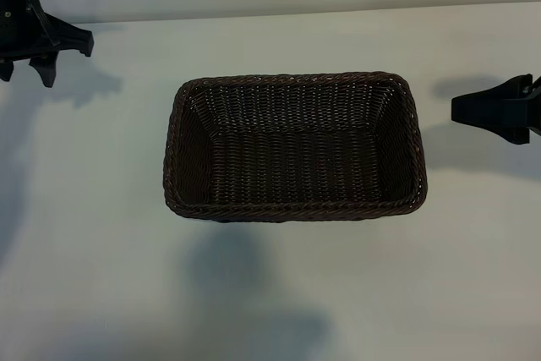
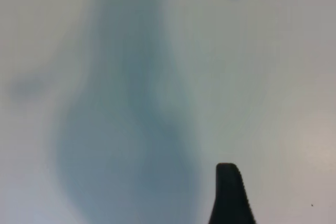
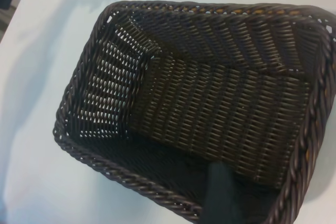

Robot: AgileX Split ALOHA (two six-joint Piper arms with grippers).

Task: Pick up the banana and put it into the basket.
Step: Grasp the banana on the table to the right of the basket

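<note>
The banana is out of view in all three views. The dark brown wicker basket [image 1: 296, 209] stands in the middle of the white table and holds nothing; the right wrist view shows its bare woven floor and braided rim [image 3: 121, 174]. My left gripper [image 1: 59, 57] hovers at the table's far left corner, well away from the basket, open and holding nothing. One of its fingers [image 2: 231, 195] shows over bare table. My right gripper [image 1: 478, 120] hangs just off the basket's right end, open and holding nothing, with both fingers clear of the basket.
The white table [image 1: 93, 276] spreads around the basket on every side. Soft shadows of the arms lie on it at the left, at the right and in front of the basket.
</note>
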